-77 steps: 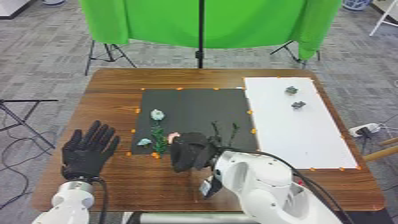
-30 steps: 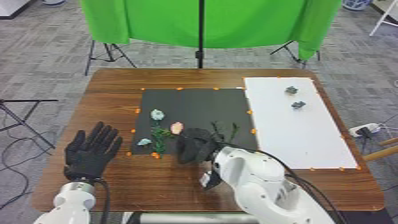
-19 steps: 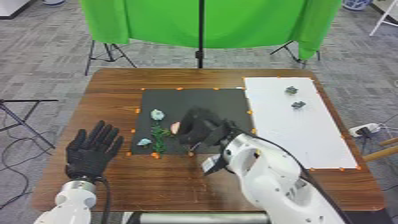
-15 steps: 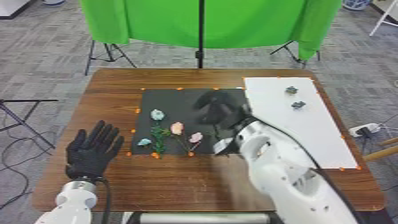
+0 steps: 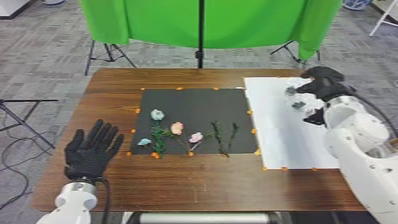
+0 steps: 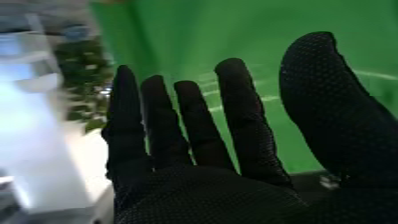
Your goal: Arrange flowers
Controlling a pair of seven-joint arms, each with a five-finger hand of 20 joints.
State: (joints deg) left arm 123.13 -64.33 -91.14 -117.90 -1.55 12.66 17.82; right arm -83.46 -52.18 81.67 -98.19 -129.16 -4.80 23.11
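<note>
Nearest, the left hand (image 5: 86, 159) is open, fingers straight and spread. Beyond it to the right, a peach flower (image 5: 177, 128) and pink flower (image 5: 196, 137) lie on the black mat (image 5: 195, 102). Farther, the right hand (image 5: 330, 89) is over the white sheet (image 5: 289, 145), near small grey-blue flowers (image 5: 298, 105), details indistinct; the right wrist view shows its fingers straight, apart, and blurred foliage (image 6: 80, 75) beyond.

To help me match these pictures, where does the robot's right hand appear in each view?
Head view: right hand, at the far right corner of the white sheet.
Right wrist view: right hand, nearest the camera, open.
Shared landmark: green cloth, in the background of both.
</note>
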